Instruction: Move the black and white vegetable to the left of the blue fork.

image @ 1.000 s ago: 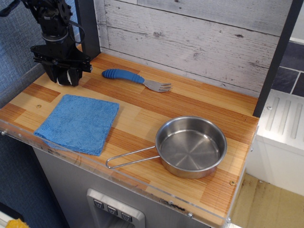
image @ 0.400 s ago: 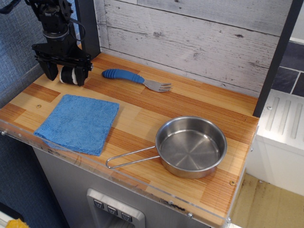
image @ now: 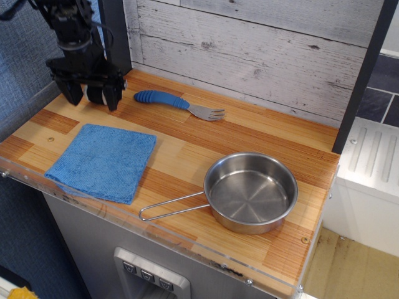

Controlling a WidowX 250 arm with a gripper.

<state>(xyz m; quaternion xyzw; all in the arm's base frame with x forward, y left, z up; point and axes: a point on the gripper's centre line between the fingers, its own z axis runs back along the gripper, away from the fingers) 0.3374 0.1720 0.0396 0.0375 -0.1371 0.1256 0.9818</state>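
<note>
The blue fork (image: 163, 99) lies at the back of the wooden counter, blue handle to the left and silver prongs to the right. My black gripper (image: 91, 96) hangs just left of the fork's handle with its fingers (image: 112, 98) spread open. A dark rounded shape (image: 95, 94) sits between the fingers, just left of the fork handle. It looks like the black side of the black and white vegetable. Its white ends just show, and I cannot tell whether the fingers touch it.
A folded blue cloth (image: 103, 161) lies at the front left. A steel pan (image: 249, 192) with a wire handle stands at the front right. A whitewashed plank wall (image: 249, 50) backs the counter, and a dark post (image: 115, 31) stands behind the gripper.
The gripper was shut low around the roll a second ago. It opened, leaving the roll on the counter, and has since risen slightly.
</note>
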